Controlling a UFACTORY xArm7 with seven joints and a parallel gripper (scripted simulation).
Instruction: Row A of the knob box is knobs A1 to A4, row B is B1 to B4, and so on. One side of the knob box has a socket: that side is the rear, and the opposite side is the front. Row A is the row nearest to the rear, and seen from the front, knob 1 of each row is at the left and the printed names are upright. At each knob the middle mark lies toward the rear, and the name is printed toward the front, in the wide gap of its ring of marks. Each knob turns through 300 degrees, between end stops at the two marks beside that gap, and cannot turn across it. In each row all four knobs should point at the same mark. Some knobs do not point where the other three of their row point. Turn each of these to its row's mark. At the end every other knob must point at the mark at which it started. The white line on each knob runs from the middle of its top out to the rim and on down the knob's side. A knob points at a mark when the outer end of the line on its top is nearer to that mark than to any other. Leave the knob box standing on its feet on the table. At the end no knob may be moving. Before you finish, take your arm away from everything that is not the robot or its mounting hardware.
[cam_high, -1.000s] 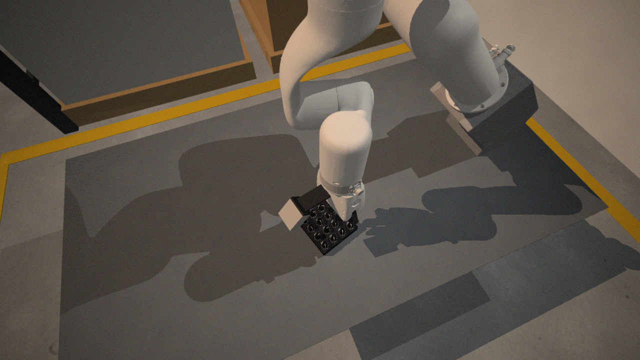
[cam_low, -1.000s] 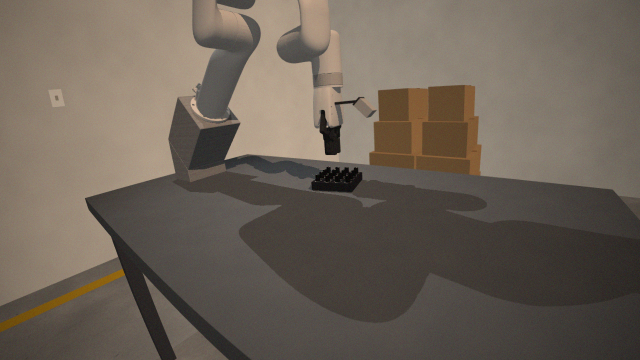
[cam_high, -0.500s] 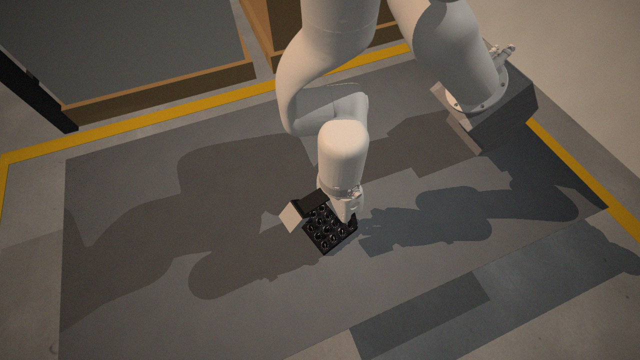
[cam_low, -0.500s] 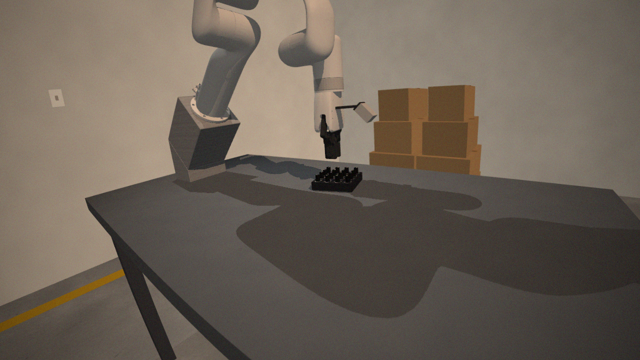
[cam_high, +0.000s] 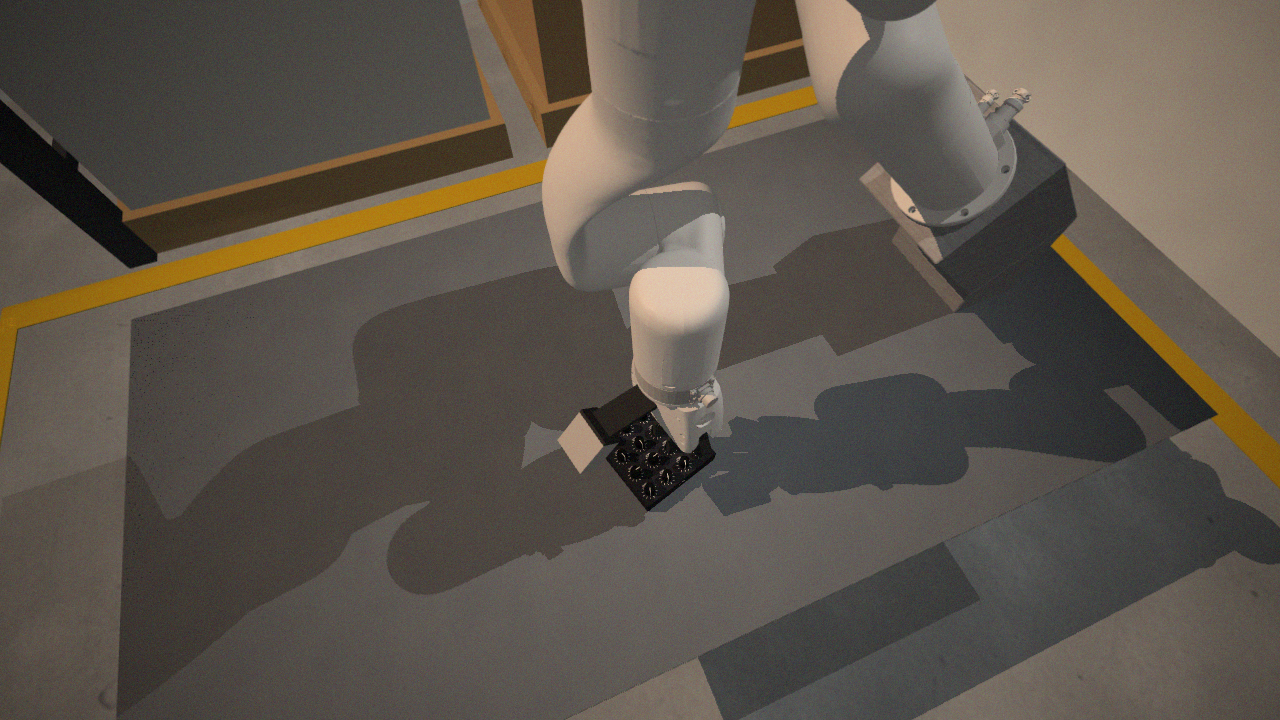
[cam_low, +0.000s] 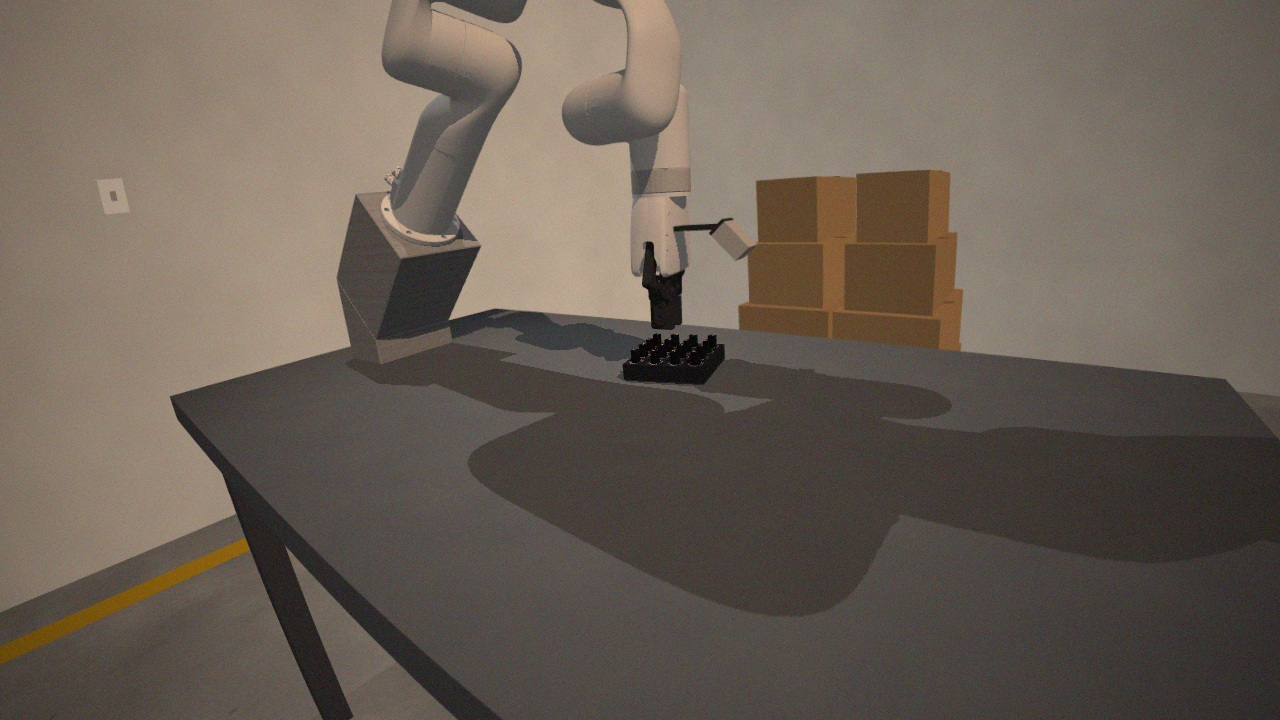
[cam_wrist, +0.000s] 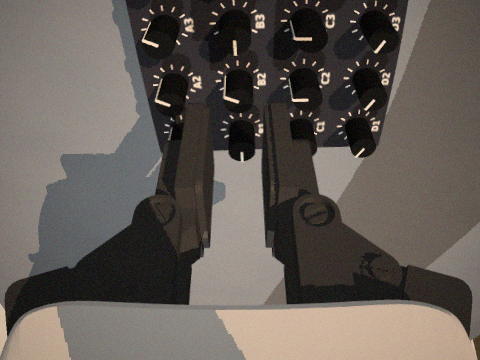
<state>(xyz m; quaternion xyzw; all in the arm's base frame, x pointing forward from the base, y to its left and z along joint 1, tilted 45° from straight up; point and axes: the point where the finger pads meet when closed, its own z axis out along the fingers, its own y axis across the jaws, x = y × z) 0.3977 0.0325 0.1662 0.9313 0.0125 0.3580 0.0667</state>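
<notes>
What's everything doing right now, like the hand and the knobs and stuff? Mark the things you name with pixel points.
Hand (cam_high: 687, 445) (cam_low: 665, 324) (cam_wrist: 237, 135): open a little, holding nothing, above the knob box.
Knob box (cam_high: 651, 503) (cam_low: 662, 371) (cam_wrist: 273, 55): standing on the table.
Knob B2 (cam_wrist: 240, 90): pointing differently from B1 (cam_wrist: 241, 137) and B3 (cam_wrist: 234, 30).
Knobs D1 (cam_wrist: 360, 135), D2 (cam_wrist: 369, 87), D3 (cam_wrist: 382, 32): pointing about the same way.
Cardboard boxes (cam_low: 890, 277): stacked.

Has brought the gripper (cam_high: 687, 438) (cam_low: 665, 322) (cam_wrist: 237, 135) down in two successive steps, closer above the knob box (cam_high: 660, 465) (cam_low: 666, 371) (cam_wrist: 270, 65); has lowered the pale block (cam_high: 581, 441) (cam_low: 733, 239) on its side bracket along with it; has bent the arm (cam_high: 586, 210) (cam_low: 617, 107) lower in the exterior view, swinging its curved elbow a little leftward in the top view; has drawn the bluish shadow (cam_high: 881, 429) leftward in the top view; has pulled the near edge of the large dark shadow (cam_low: 698, 528) back from the exterior viewpoint.
</notes>
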